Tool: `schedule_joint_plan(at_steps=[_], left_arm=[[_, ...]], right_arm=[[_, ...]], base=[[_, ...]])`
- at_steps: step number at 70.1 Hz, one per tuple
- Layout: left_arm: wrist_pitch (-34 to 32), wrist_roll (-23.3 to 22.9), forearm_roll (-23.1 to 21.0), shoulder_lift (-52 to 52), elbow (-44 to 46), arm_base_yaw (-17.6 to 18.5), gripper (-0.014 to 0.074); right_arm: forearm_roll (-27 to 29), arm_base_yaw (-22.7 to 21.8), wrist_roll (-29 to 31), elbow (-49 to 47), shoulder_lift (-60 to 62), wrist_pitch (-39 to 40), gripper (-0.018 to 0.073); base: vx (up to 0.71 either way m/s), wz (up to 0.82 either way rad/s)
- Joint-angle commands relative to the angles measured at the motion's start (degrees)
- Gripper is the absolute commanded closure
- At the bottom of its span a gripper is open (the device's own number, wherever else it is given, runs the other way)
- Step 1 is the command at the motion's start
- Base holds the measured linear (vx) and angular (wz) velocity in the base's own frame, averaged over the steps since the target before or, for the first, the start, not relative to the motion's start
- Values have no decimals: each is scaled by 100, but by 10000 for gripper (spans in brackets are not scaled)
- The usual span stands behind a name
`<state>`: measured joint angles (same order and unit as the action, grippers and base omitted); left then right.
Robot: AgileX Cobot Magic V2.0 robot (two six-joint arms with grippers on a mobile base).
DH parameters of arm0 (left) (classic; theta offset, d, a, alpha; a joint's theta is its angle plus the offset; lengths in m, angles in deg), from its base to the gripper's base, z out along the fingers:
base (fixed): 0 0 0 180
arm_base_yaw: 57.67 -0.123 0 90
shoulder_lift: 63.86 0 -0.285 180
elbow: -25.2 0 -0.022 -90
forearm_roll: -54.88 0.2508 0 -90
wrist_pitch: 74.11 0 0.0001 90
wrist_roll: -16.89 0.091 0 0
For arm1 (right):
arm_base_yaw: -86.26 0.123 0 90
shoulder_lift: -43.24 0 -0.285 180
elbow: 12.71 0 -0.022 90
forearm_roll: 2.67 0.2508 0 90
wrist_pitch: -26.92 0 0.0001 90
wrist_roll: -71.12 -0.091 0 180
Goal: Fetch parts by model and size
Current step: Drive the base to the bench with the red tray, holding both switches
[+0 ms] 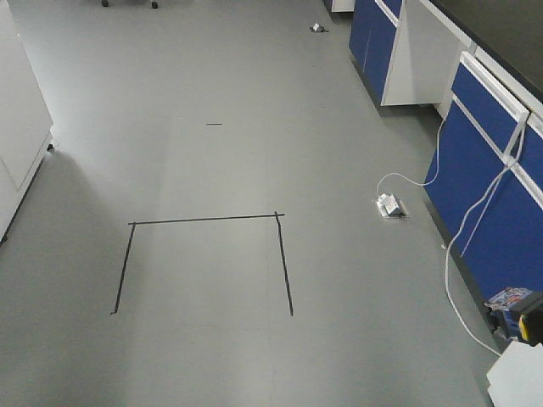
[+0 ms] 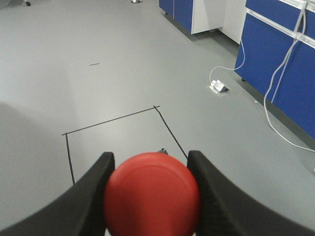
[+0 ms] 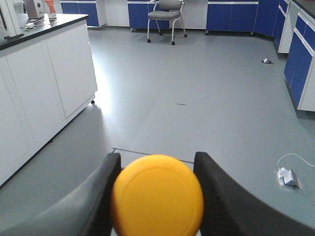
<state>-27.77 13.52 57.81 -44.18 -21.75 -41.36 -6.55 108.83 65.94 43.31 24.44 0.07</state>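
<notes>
In the left wrist view, the left gripper (image 2: 150, 162) is closed around the red-capped switch (image 2: 151, 194). The round red cap fills the gap between the two dark fingers (image 2: 96, 189) and faces the camera, so the base under it is hidden. The switch is held in the air above the grey floor (image 2: 98, 88). From the cap, the black tape outline (image 2: 118, 118) lies at 12 o'clock on the floor, the floor socket (image 2: 218, 86) with its white cable (image 2: 231, 66) is at 1 o'clock, and the blue cabinets (image 2: 280, 73) are at 2 o'clock. In the right wrist view, the right gripper (image 3: 157, 160) holds the yellow-capped switch (image 3: 157, 194) in the same way: the yellow cap sits between both fingers (image 3: 216, 191), and I cannot see its base. From this cap, the white counter (image 3: 49, 69) with a dark top stands at 10 o'clock, a grey chair (image 3: 166, 14) is far away at 12 o'clock, and a floor socket lies at 3 o'clock. In the front view, neither gripper appears.
</notes>
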Motion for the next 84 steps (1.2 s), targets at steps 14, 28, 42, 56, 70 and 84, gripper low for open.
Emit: schedule_joint_plan(at_steps=[14, 28, 42, 56, 70, 84], left_arm=[[-438, -7, -22, 74, 148, 17, 603], [-438, -7, -22, 74, 148, 17, 603], [-438, -7, -22, 74, 148, 17, 603], [-438, -7, -22, 74, 148, 17, 603], [-438, -7, -22, 74, 148, 18, 603], [-438, -7, -22, 74, 148, 18, 603]], right_arm=[[-44, -9, 33, -163, -45, 454, 569], [-44, -9, 33, -163, -45, 454, 569], [-44, -9, 33, -163, -45, 454, 569], [-44, -9, 33, -163, -45, 461, 569], [-44, -9, 33, -163, -45, 455, 569], [-44, -9, 33, -163, -45, 455, 569]], base=[[44, 3], [53, 2], [57, 3], [60, 4], [64, 6], [64, 6]])
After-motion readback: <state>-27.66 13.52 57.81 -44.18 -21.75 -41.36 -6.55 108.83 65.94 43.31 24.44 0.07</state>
